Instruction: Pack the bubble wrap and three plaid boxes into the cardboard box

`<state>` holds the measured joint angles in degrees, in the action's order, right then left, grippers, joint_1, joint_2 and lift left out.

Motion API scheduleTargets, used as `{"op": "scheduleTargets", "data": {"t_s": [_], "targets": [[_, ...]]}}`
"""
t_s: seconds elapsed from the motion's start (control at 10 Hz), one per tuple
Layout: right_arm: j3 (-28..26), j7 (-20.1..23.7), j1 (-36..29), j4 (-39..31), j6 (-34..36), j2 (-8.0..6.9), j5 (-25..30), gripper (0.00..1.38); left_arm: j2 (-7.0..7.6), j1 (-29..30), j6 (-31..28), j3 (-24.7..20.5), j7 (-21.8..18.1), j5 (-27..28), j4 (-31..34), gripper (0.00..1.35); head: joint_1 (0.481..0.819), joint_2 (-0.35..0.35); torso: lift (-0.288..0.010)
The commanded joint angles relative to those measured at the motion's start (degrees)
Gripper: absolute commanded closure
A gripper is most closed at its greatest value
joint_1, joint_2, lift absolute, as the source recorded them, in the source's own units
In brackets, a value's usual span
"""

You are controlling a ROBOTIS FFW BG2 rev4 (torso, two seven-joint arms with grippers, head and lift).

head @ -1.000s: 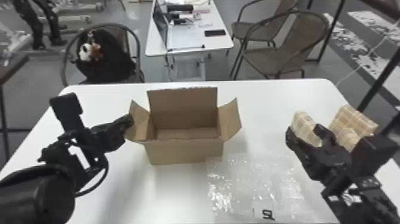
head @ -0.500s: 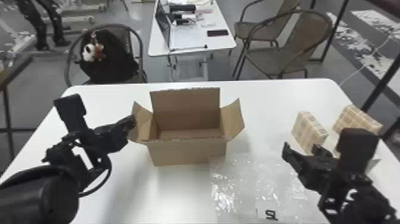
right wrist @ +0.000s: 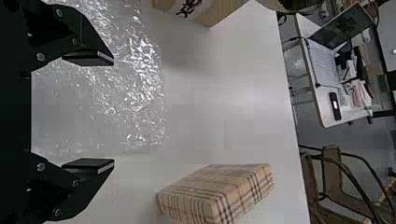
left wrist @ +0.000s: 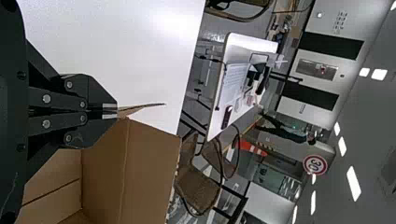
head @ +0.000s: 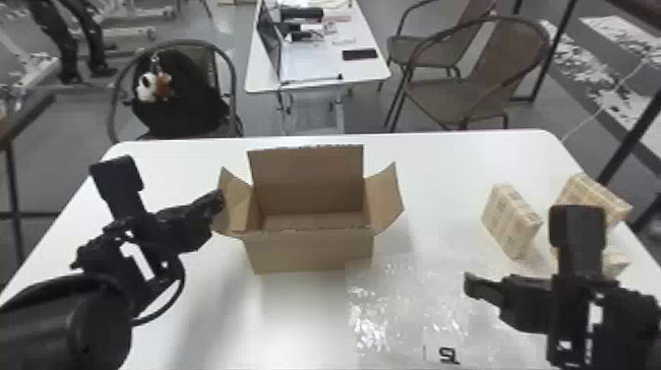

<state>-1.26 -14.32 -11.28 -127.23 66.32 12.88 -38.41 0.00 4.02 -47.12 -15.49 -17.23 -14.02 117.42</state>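
Cardboard box (head: 310,248) on white table (head: 206,295), upright and open, far flap raised, side flaps spread outward. At its left flap (head: 235,199), left gripper (head: 217,197). In head view, seen as dark fingertips against the cardboard; in left wrist view, left gripper (left wrist: 110,111) with fingers brought together and clamped on that flap, the flap's edge sticking out past the tips.

Right of and in front of the cardboard box, bubble wrap (head: 371,315), spread flat on the table. Over its right part, right gripper (head: 484,289). In right wrist view, fingers wide apart, nothing between them, glossy crumpled plastic visible beneath.

Farther right, three plaid boxes in head view: leftmost plaid box (head: 509,224) beyond the right gripper's fingertips, well apart from them; far plaid box (head: 592,194) to its right; third plaid box (head: 615,263) nearer, partly hidden behind the gripper's body. In right wrist view, one plaid box with crossing lines plain on its faces, clear of both fingers.

Behind, left to right: black bag (head: 177,98) on a chair, laptop (head: 269,37), phone (head: 359,54), empty chairs.
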Motion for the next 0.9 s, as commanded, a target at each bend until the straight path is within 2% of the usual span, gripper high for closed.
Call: {"op": "scheduleTargets", "data": {"t_s": [0.0, 0.2, 0.3, 0.4, 0.7, 0.8], "targets": [[1.8, 0.4, 1.4, 2.8, -0.1, 0.39, -1.1, 0.49, -0.15, -0.1, 0.1, 0.3, 0.0, 0.3, 0.0, 1.21, 0.695, 0.090, -0.132], [4.2, 5.6, 4.1, 6.0, -0.7, 1.97, -0.7, 0.49, -0.15, -0.2, 0.1, 0.5, 0.0, 0.6, 0.0, 1.21, 0.695, 0.118, -0.132], [4.9, 5.7, 4.6, 6.3, -0.5, 2.33, -0.6, 0.49, -0.15, -0.2, 0.2, 0.6, 0.0, 0.7, 0.0, 1.21, 0.695, 0.126, -0.132], [4.6, 4.7, 4.4, 7.1, 0.3, 1.80, -1.4, 0.49, -0.15, -0.2, 0.4, 0.5, 0.0, 0.7, 0.0, 1.21, 0.695, 0.132, -0.132], [2.7, 2.8, 1.9, 9.9, -3.7, -1.72, -0.1, 0.49, -0.15, 0.3, 1.8, 0.7, 0.0, 0.5, 0.0, 1.21, 0.695, 0.123, -0.132], [3.5, 2.8, 3.0, 12.8, -4.0, -1.98, -0.6, 0.49, -0.15, 0.4, 1.9, 0.7, 0.0, 0.6, 0.0, 1.21, 0.695, 0.121, -0.132]]}}
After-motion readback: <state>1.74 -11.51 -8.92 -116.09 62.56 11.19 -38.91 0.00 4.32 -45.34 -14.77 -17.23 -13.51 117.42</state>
